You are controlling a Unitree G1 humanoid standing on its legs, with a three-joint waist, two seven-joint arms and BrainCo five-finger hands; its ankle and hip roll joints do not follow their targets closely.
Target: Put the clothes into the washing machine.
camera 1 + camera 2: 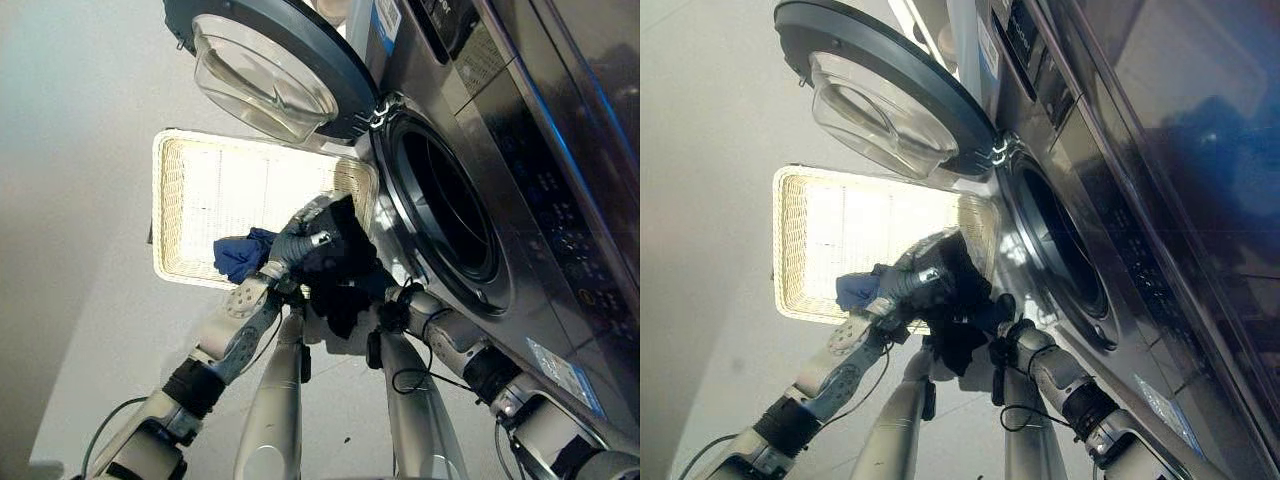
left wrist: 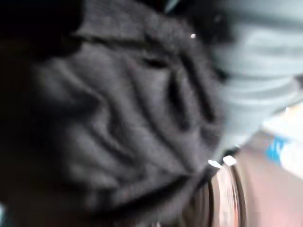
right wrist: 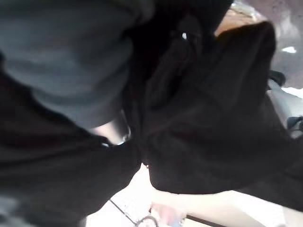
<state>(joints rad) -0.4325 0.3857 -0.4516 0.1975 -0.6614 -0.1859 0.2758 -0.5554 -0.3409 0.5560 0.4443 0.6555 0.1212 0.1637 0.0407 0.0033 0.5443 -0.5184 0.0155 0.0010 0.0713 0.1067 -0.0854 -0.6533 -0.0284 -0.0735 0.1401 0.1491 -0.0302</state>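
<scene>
Bunching a black garment [image 1: 340, 265] between them, both hands sit beside the washing machine [image 1: 480, 200], finger positions hidden by cloth.

Black garment [image 1: 340, 270] swallows our right hand [image 1: 1005, 330] at the washing machine [image 1: 470, 200] mouth; its fingers are hidden. At ten o'clock, the open door [image 1: 270, 60] runs off the frame; blue cloth [image 1: 240, 255] sits half-covered in the basket [image 1: 180, 200].
</scene>
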